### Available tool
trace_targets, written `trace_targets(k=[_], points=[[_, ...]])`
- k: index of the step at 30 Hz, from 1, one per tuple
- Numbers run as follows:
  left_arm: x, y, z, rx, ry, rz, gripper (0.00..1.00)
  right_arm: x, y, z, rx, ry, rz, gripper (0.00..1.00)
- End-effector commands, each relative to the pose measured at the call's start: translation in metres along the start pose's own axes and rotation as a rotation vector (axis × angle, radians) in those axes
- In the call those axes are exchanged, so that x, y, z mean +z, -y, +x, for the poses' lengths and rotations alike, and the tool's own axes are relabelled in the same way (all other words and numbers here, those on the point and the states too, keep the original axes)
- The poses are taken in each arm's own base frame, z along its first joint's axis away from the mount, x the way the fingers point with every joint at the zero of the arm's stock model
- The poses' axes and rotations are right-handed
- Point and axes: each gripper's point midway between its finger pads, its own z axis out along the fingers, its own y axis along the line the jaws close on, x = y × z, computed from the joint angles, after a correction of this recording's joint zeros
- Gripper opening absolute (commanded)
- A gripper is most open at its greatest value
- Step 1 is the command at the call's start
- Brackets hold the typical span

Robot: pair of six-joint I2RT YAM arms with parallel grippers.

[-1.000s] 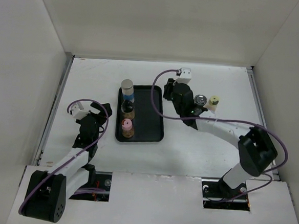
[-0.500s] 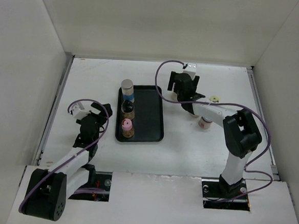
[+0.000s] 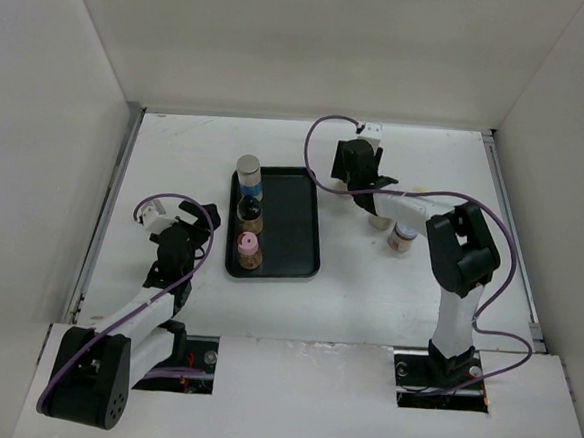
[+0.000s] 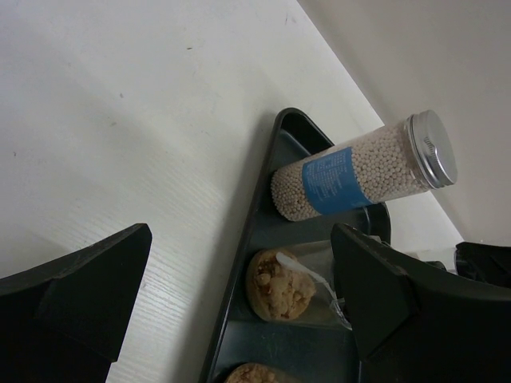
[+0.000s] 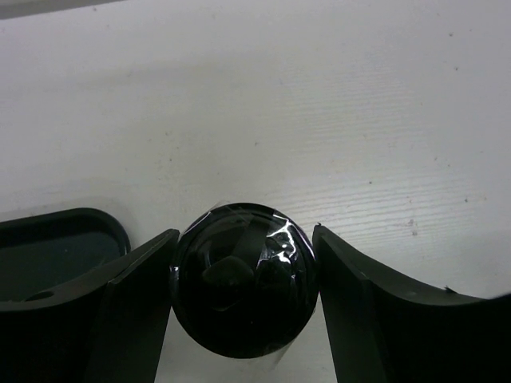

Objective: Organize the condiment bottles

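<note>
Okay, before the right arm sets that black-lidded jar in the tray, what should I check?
1. Right gripper holding black-lidded jar: ok, a finger against each side of its lid.
2. Room in tray: ok, right half bare.
3. Row of three jars on tray's left side: ok, upright.
4. Left gripper out of the way: ok, open, holding nothing.
5. Jar's base above tray rim: cannot tell.

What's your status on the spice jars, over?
Left tool open, beside black tray. Right tool shut on black-lidded jar, near tray's corner. Three jars stand along tray's left side; nothing blocking.
</note>
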Motion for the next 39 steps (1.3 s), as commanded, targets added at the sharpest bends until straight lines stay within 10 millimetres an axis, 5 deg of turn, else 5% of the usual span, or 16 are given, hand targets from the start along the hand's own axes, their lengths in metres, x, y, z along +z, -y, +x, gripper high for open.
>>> trace_targets(k=[1,5,10,13,23,30,39], points=[[0.002,0.015,-0.01,-0.019,0.033,0.047,1.0,-0.001,-0.008,-0.03,0.048,0.058,-0.025,0.65],[0.001,0.018,-0.013,-0.02,0.042,0.056,1.0,-0.018,-0.012,-0.061,0.086,0.125,-0.054,0.49],[0.002,0.017,-0.01,-0.021,0.029,0.055,1.0,-0.052,-0.012,-0.116,0.128,0.257,-0.089,0.48],[0.001,0.016,-0.014,-0.021,0.048,0.053,1.0,-0.071,-0.035,-0.123,0.1,0.279,-0.151,0.48],[0.002,0.015,-0.013,-0.019,0.044,0.049,1.0,-0.082,-0.146,-0.095,0.063,0.233,-0.376,0.49],[0.001,0.014,-0.016,-0.018,0.054,0.046,1.0,-0.063,-0.191,-0.076,0.039,0.205,-0.423,0.5],[0.001,0.014,-0.013,-0.02,0.039,0.048,1.0,-0.045,-0.219,-0.039,0.01,0.152,-0.419,0.56]])
